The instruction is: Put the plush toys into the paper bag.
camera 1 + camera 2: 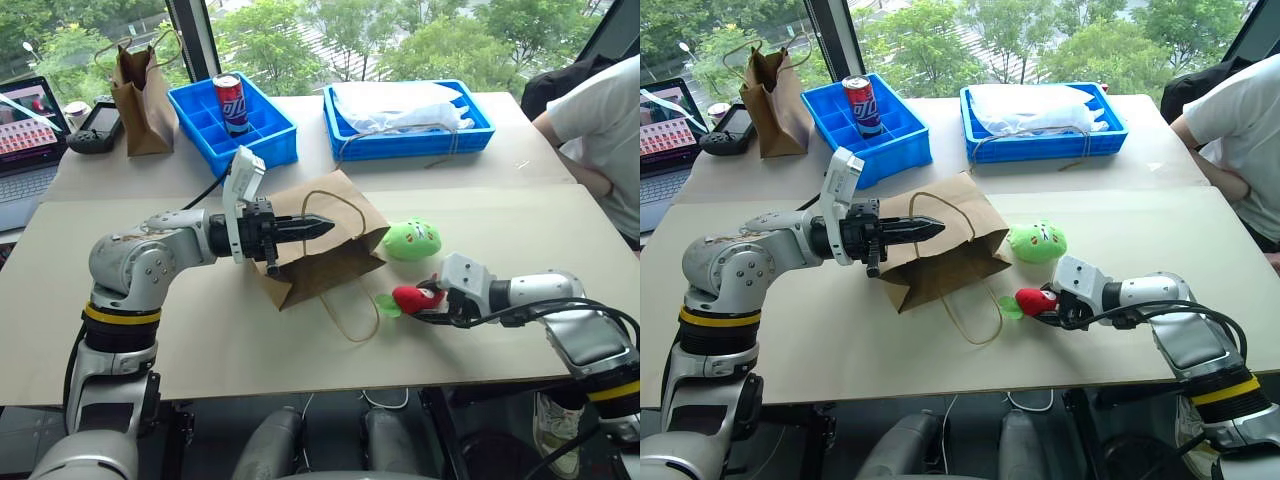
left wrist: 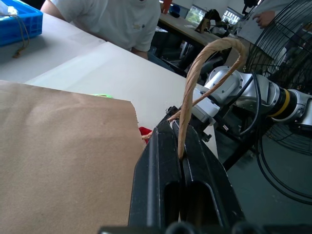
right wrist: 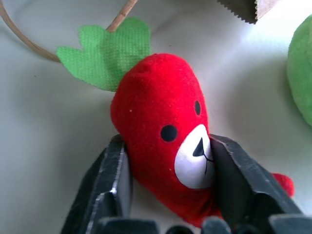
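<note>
The light-brown paper bag (image 1: 335, 245) lies on its side in the middle of the table, its mouth toward the toys. My left gripper (image 1: 326, 227) reaches level over it and is shut on one twine handle (image 2: 194, 83), lifting that loop. The other handle (image 1: 352, 318) lies loose on the table. The red chili plush toy (image 3: 161, 117) with its green leaf lies just right of that loop, and my right gripper (image 3: 168, 142) has a finger pressed on each side of it. The round light-green plush toy (image 1: 412, 240) rests by the bag's mouth, untouched.
A narrower dark paper bag (image 1: 140, 90) stands at the back left near a laptop (image 1: 25, 130). A blue bin (image 1: 262, 142) holds a can (image 1: 233, 103). A blue tray (image 1: 410, 142) holds a plastic bag. A person (image 1: 600, 120) sits at the table's right side.
</note>
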`<state>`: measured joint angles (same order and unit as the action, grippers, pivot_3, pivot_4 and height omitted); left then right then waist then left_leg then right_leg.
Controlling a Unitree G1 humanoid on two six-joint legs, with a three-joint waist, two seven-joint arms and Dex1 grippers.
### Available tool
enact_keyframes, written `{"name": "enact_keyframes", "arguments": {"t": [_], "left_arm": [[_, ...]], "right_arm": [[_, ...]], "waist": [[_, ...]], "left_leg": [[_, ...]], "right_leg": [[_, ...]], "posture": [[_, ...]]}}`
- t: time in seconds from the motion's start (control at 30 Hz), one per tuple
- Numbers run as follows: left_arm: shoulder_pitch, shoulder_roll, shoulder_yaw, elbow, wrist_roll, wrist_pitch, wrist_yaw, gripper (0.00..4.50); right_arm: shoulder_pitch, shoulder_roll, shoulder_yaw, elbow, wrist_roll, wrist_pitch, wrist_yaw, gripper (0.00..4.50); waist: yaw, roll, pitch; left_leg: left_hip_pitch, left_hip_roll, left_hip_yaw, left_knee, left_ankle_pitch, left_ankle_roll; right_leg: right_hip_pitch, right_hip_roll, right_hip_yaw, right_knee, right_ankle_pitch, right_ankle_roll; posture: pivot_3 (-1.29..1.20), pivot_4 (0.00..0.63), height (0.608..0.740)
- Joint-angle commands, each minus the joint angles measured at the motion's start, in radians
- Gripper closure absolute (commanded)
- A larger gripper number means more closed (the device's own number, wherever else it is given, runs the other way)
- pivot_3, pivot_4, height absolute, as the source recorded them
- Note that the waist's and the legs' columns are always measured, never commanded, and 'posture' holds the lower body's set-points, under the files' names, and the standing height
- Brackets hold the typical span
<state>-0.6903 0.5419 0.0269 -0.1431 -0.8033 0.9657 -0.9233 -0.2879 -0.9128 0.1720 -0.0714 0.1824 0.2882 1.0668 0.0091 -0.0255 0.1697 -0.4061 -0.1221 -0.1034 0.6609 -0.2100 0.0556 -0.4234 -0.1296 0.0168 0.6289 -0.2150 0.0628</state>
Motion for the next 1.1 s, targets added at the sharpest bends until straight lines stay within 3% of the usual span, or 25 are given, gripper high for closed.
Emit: {"name": "enact_keyframes", "arguments": {"t": [0.03, 0.1, 0.17, 0.3, 0.43, 0.77, 0.9, 0.97, 1.1], "left_arm": [[-0.011, -0.001, 0.001, -0.042, -0.008, 0.004, 0.018, 4.50], [-0.015, -0.007, -0.004, -0.043, -0.013, 0.014, 0.029, 4.50], [-0.018, -0.015, -0.006, -0.043, -0.017, 0.017, 0.037, 4.50], [-0.037, -0.035, -0.012, -0.033, -0.019, 0.022, 0.045, 4.50], [-0.061, -0.043, -0.023, -0.022, -0.016, 0.023, 0.039, 4.50], [-0.087, -0.013, -0.066, -0.019, 0.017, -0.019, -0.039, 4.50], [-0.095, -0.025, -0.063, -0.013, 0.012, -0.017, -0.043, 4.50], [-0.099, -0.031, -0.059, -0.010, 0.010, -0.016, -0.041, 4.50], [-0.099, -0.033, -0.050, 0.002, 0.021, -0.018, -0.040, 4.50]], "right_arm": [[0.021, -0.039, -0.129, -0.097, 0.083, 0.066, 0.011, 3.53], [0.022, -0.050, -0.197, -0.168, 0.143, 0.135, 0.002, 4.17], [0.019, -0.057, -0.240, -0.245, 0.195, 0.203, -0.005, 4.49], [0.022, -0.058, -0.220, -0.382, 0.227, 0.287, -0.028, 4.49], [-0.042, 0.051, -0.093, -0.424, 0.182, 0.338, -0.131, 4.49], [-0.295, 0.385, 0.223, -0.233, -0.098, 0.290, -0.375, 4.49], [-0.324, 0.492, 0.241, -0.097, -0.164, 0.166, -0.446, 4.49], [-0.319, 0.531, 0.234, -0.062, -0.163, 0.139, -0.455, 3.55], [-0.270, 0.553, 0.205, -0.113, -0.121, 0.161, -0.421, 2.35]], "waist": [[0.003, 0.000, 0.000], [0.003, 0.000, 0.000], [0.002, 0.000, 0.000], [0.002, 0.000, 0.000], [0.002, 0.000, 0.000], [-0.004, 0.000, 0.000], [-0.004, 0.000, 0.000], [-0.006, 0.000, 0.000], [-0.006, 0.000, 0.000]], "left_leg": [[0.000, 0.000, 0.000, 0.000, 0.000, 0.000], [0.000, 0.000, 0.000, 0.000, 0.000, 0.000], [0.000, 0.000, 0.000, 0.000, 0.000, 0.000], [0.000, 0.001, 0.000, 0.000, 0.000, 0.000], [0.000, 0.001, 0.000, 0.000, 0.000, 0.000], [-0.001, 0.000, 0.000, 0.000, 0.001, -0.001], [-0.001, 0.000, -0.001, 0.000, 0.002, -0.004], [-0.001, -0.001, -0.001, 0.000, 0.005, -0.007], [-0.001, -0.001, -0.002, -0.001, 0.005, -0.007]], "right_leg": [[0.000, 0.000, 0.000, 0.000, 0.000, 0.000], [0.000, 0.000, 0.000, 0.000, 0.000, 0.000], [0.000, 0.000, 0.000, 0.000, 0.000, 0.000], [0.000, 0.001, 0.000, 0.000, 0.000, 0.000], [0.000, 0.000, 0.000, 0.000, 0.000, 0.000], [-0.002, 0.000, 0.000, 0.001, 0.000, -0.001], [-0.003, 0.001, -0.001, 0.002, 0.000, -0.001], [-0.003, 0.001, -0.001, 0.002, 0.000, -0.001], [-0.003, 0.001, -0.001, 0.002, 0.001, -0.001]], "posture": [[0.00, 0.150, 0.740], [0.00, 0.150, 0.740], [0.00, 0.150, 0.740], [0.00, 0.150, 0.740], [0.00, 0.150, 0.740], [0.00, 0.150, 0.740], [0.00, 0.150, 0.740], [0.00, 0.150, 0.740], [0.00, 0.150, 0.740]]}}
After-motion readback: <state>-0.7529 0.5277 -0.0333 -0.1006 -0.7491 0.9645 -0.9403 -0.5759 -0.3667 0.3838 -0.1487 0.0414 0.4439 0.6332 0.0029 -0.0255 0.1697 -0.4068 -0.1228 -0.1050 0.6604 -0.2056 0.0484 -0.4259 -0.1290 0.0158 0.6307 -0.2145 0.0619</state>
